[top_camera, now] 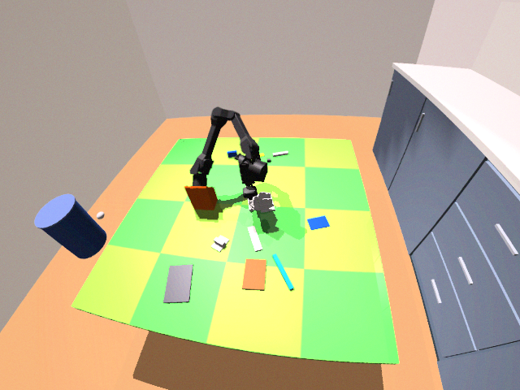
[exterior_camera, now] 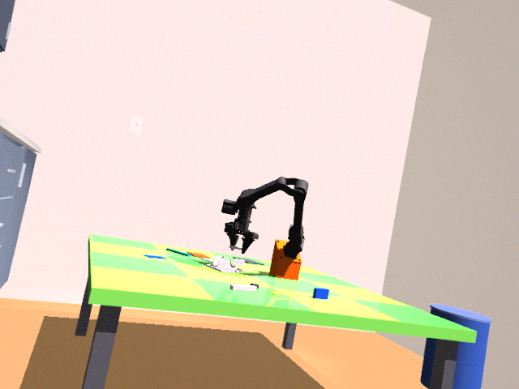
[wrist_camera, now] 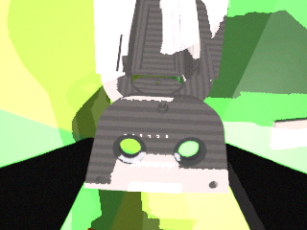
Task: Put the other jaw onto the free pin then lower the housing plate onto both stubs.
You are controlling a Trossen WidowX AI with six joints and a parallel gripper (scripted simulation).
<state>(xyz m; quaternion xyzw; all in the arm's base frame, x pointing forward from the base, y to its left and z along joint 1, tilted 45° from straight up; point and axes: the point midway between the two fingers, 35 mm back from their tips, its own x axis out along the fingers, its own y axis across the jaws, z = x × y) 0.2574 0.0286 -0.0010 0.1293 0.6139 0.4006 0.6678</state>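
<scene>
The pincer [top_camera: 250, 193] [exterior_camera: 238, 248] [wrist_camera: 157, 147] points down, its fingers set well apart and grasping the plate [exterior_camera: 236, 247] [wrist_camera: 155, 122] by opposite sides. The plate is white, rounded along one edge and straight along the other, with two large round holes side by side and a small hole near each straight-edge corner. Striped shadow crosses much of its face. It is held above the table [top_camera: 344, 310] [exterior_camera: 188, 301], off the stubs, so the housing is open.

Below it lies the jaw assembly [top_camera: 265, 203] [exterior_camera: 224, 264] [wrist_camera: 139, 48], white and largely in shadow. Whether both jaws sit on their pins, or the teeth mesh, I cannot tell.

The black arm [top_camera: 210, 142] [exterior_camera: 298, 213] arches back to an orange base [top_camera: 210, 203] [exterior_camera: 278, 267]. In the top view, a white bar [top_camera: 254, 238] [wrist_camera: 290, 134] lies just below the assembly, and small white pieces [top_camera: 219, 242] lie to its left. Lower still are a grey slab [top_camera: 178, 283] [exterior_camera: 249, 261], an orange tile [top_camera: 254, 274] [exterior_camera: 198, 254] and a cyan stick [top_camera: 282, 271] [exterior_camera: 178, 252], the last two near each other. A blue tile [top_camera: 318, 222] [exterior_camera: 155, 256] is off to the right. Towards the top edge are a blue block [top_camera: 231, 153] [exterior_camera: 320, 292], a white rod [top_camera: 280, 153] [exterior_camera: 243, 287] and a small black bit [top_camera: 269, 160] [exterior_camera: 254, 285]. Beyond the table stand a blue bin [top_camera: 71, 227] [exterior_camera: 473, 352] and grey-blue cabinets [top_camera: 444, 167] [exterior_camera: 16, 167].
</scene>
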